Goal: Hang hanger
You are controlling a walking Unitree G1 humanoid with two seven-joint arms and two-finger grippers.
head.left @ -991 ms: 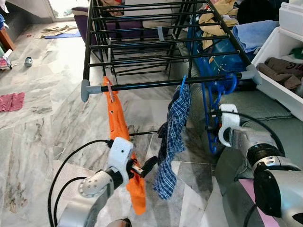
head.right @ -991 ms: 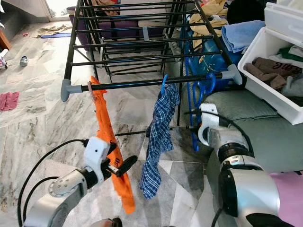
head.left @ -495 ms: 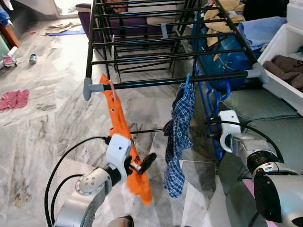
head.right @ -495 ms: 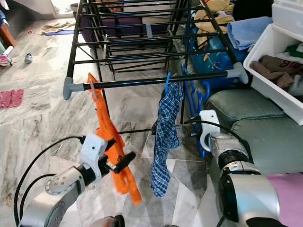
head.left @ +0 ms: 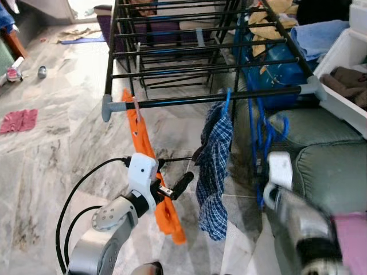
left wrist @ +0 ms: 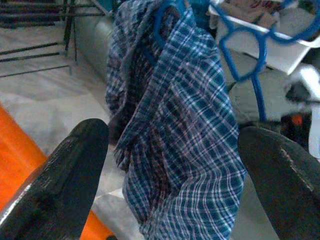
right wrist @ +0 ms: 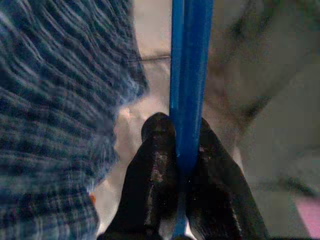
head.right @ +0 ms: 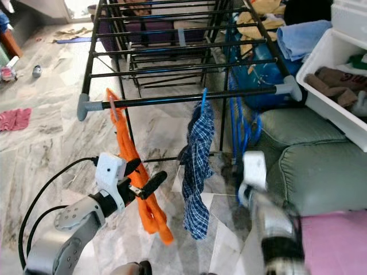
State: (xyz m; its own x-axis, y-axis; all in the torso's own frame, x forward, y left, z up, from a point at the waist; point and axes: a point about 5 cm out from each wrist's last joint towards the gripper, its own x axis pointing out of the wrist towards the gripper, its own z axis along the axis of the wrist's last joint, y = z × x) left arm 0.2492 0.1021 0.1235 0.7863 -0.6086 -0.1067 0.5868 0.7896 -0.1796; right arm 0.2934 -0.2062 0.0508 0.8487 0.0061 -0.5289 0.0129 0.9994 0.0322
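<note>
Gripping the blue hanger (right wrist: 189,75), right gripper (right wrist: 177,150) has both fingers pinched tight on its shaft; in the wrist view the shaft runs straight out from the pinch. Right arm (head.left: 298,223) is blurred in the head views, so it's moving now, whereas a second ago it was sharp and sat higher, closer to the rail. Hanger (head.left: 266,132) has come down with it: its hook end was level with the front rail (head.left: 212,98) at the right, now the loop hangs clearly below the rail, between the plaid cloth (head.left: 215,166) and the grey sofa (head.left: 327,166). My read: hanger isn't on the rail yet, the arm is repositioning, hang step still open.

Hanger long axis is near vertical, hook end up toward the rail, lower end in the gripper.

Left gripper (left wrist: 170,145) is spread wide, holding nothing, low and near, just beside the orange cloth (head.left: 149,160), fingers aimed right at the plaid cloth. Both cloths already hang off the front rail of the rack (head.left: 112,57), orange at left, plaid mid-rail. Free rail to the right of the plaid looks like the likely spot for the hanger.
</note>
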